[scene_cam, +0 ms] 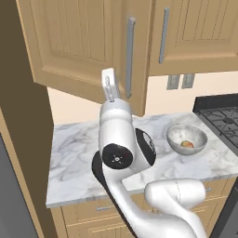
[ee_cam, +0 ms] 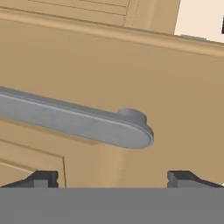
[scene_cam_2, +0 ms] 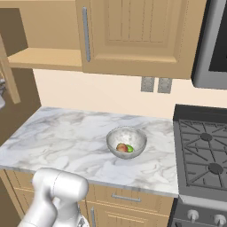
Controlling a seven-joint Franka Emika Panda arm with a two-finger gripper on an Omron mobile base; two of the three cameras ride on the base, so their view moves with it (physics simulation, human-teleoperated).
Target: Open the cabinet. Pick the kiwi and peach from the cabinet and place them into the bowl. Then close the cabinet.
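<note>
**Light-wood cabinet door ajar, jaws spread wide at its handle**

Dark fingertips (ee_cam: 43, 179) stand at the two lower corners of the hand view, as far apart as they go, with nothing between them. The gripper (ee_cam: 113, 180) holds nothing; it faces the wood of the door close up, with the rounded end of the silver bar handle (ee_cam: 83, 120) slanting across just ahead of it. Whether a fingertip touches the wood cannot be told.

From the left base view the cabinet (scene_cam: 83, 46) has its left door swung partly out from the wall, and the white hand rises in front of that door's lower edge, beside the handle. The right door is shut flat. In the right base view the open side shows a bare pale shelf (scene_cam_2: 44, 57).

Below, a white marble counter (scene_cam_2: 66, 137) with grey veins runs along a cream wall. The bowl (scene_cam_2: 126, 141), grey and speckled, sits on it toward the stove side, well apart from the hand. Inside it lie the peach (scene_cam_2: 121, 147), reddish-orange, and just beside it the kiwi (scene_cam_2: 130, 148), green. A black stove (scene_cam_2: 201, 150) with grates adjoins the counter, and two grey wall outlets (scene_cam_2: 155, 84) sit under the cabinet.
</note>
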